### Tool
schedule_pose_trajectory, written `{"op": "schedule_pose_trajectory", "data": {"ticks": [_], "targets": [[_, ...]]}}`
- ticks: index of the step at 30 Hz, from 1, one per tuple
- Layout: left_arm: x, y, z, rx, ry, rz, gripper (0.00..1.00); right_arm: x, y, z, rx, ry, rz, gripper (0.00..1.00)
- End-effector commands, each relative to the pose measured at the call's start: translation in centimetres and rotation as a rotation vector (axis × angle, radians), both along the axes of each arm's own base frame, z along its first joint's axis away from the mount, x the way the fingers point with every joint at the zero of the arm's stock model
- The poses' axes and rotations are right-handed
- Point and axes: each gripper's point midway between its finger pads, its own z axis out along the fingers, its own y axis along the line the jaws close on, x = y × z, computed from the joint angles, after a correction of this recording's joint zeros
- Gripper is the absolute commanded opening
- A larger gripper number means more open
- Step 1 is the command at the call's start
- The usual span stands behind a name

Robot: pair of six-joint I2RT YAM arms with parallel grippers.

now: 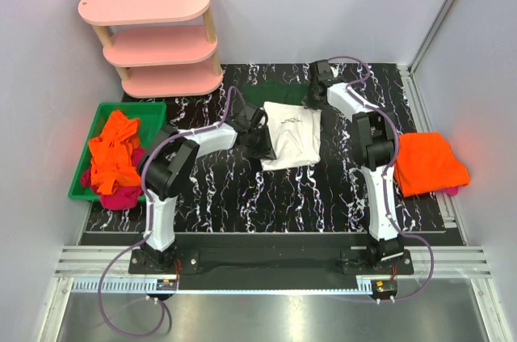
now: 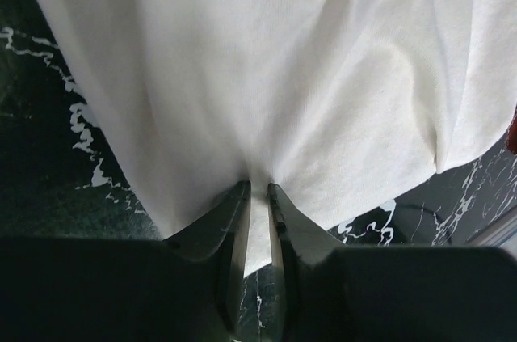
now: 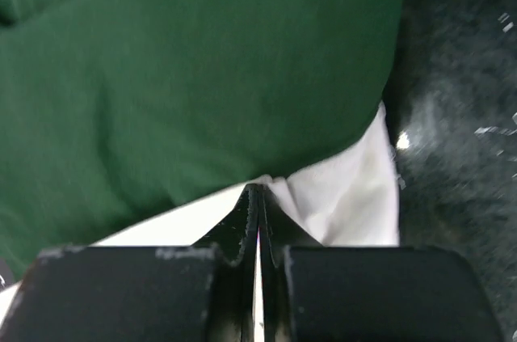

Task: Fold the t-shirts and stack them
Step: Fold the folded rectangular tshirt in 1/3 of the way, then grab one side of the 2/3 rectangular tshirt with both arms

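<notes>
The job looks partly done: one orange t-shirt point(image 1: 428, 161) lies folded flat at the right edge of the tabletop point(image 1: 242, 196), with a sliver of magenta cloth point(image 1: 452, 191) showing under its near corner, so a stack seems begun there. Left to do, by my reading, are the crumpled orange shirt point(image 1: 113, 152) and magenta shirt point(image 1: 121, 196) heaped in the green bin point(image 1: 155, 107) at the far left, and the white t-shirt point(image 1: 292, 133) now in hand. That one lies in the middle of the tabletop, between the two arms, gathered into a rough rectangle. The left claw point(image 2: 258, 190) is at its left near edge, fingers nearly together with a pinch of white cloth between them. The right claw point(image 3: 257, 190) is at the far right corner, closed tight on white cloth just where it meets the dark green shirt lying behind it. Both hold the same shirt, so a fold seems under way.
</notes>
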Motion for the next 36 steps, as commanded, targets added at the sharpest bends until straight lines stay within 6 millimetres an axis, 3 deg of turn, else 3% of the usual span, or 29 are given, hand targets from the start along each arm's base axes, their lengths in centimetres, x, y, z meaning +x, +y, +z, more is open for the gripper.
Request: {"op": "schedule_pose_trajectory", "data": {"ticks": [1, 2, 4, 5, 7, 8, 10, 11, 12, 13, 14, 15, 16, 17, 18, 19, 20, 21, 22, 24, 25, 27, 28, 36], "targets": [[-5.2, 3.8, -3.4, 0.166, 0.159, -0.016, 0.22, 1.3, -0.5, 1.4, 0.0, -0.033, -0.009, 0.01], [-5.1, 4.0, -3.0, 0.172, 0.144, -0.009, 0.22, 1.3, -0.3, 3.2, 0.011, -0.062, -0.003, 0.02], [-5.0, 4.5, -2.8, 0.19, 0.119, -0.004, 0.21, 0.7, -0.2, 4.4, 0.018, -0.09, 0.013, 0.05], [-4.5, 4.6, -2.0, 0.196, 0.082, 0.003, 0.22, 0.6, -0.2, 7.5, 0.027, -0.148, 0.017, 0.13], [-4.3, 4.8, -1.4, 0.204, 0.045, -0.003, 0.23, -0.4, -0.5, 8.9, 0.018, -0.169, 0.024, 0.24], [-4.0, 4.9, -0.8, 0.202, 0.023, -0.002, 0.24, -0.9, -0.7, 11.3, 0.026, -0.207, 0.026, 0.35], [-3.7, 4.8, -0.3, 0.2, 0.005, -0.007, 0.26, -2.5, -1.1, 11.4, 0.016, -0.19, 0.035, 0.42], [-3.4, 4.8, 0.0, 0.2, -0.008, -0.004, 0.27, -3.3, -1.3, 13.4, 0.023, -0.221, 0.032, 0.45], [-3.3, 4.7, 0.3, 0.196, -0.018, -0.001, 0.27, -4.0, -1.3, 13.9, 0.021, -0.227, 0.036, 0.45], [-3.1, 4.7, 0.7, 0.191, -0.03, 0.0, 0.29, -5.5, -1.5, 12.9, 0.013, -0.197, 0.039, 0.46], [-3.0, 4.7, 1.6, 0.179, -0.053, 0.005, 0.29, -6.5, -1.5, 15.0, 0.021, -0.233, 0.045, 0.46], [-2.9, 4.6, 1.8, 0.169, -0.068, 0.008, 0.3, -7.4, -1.5, 15.2, 0.018, -0.231, 0.049, 0.47], [-2.9, 4.6, 2.3, 0.16, -0.08, 0.011, 0.31, -9.3, -0.9, 13.9, 0.014, -0.195, 0.07, 0.47], [-2.8, 4.6, 3.0, 0.15, -0.096, 0.017, 0.33, -10.5, -0.6, 15.3, 0.024, -0.217, 0.082, 0.47], [-3.0, 4.6, 3.0, 0.146, -0.094, 0.02, 0.33, -11.8, -0.3, 14.9, 0.021, -0.198, 0.096, 0.47], [-3.2, 4.7, 3.0, 0.146, -0.089, 0.022, 0.33, -14.1, 0.6, 13.1, 0.005, -0.151, 0.131, 0.47], [-3.4, 4.7, 3.0, 0.147, -0.091, 0.024, 0.33, -15.3, 0.9, 13.6, 0.005, -0.159, 0.142, 0.47], [-4.0, 4.8, 2.5, 0.153, -0.081, 0.027, 0.33, -16.6, 1.1, 12.9, -0.003, -0.141, 0.142, 0.47], [-4.2, 4.9, 2.3, 0.153, -0.078, 0.032, 0.33, -18.7, 1.4, 10.7, -0.018, -0.092, 0.163, 0.47], [-4.9, 4.5, 2.0, 0.142, -0.072, 0.034, 0.33, -20.8, 1.5, 10.3, -0.01, -0.08, 0.16, 0.45], [-5.4, 4.8, 1.7, 0.147, -0.07, 0.036, 0.33, -22.4, 1.2, 8.5, -0.025, -0.039, 0.161, 0.44], [-6.0, 4.6, 1.5, 0.141, -0.07, 0.041, 0.33, -23.9, 1.2, 8.1, -0.017, -0.029, 0.155, 0.42], [-6.4, 4.8, 1.2, 0.147, -0.067, 0.041, 0.33, -25.0, 0.8, 7.0, -0.023, -0.001, 0.153, 0.42], [-7.3, 5.2, 0.2, 0.165, -0.045, 0.068, 0.33, -27.6, -1.0, 4.8, -0.059, 0.034, 0.138, 0.41]]}}
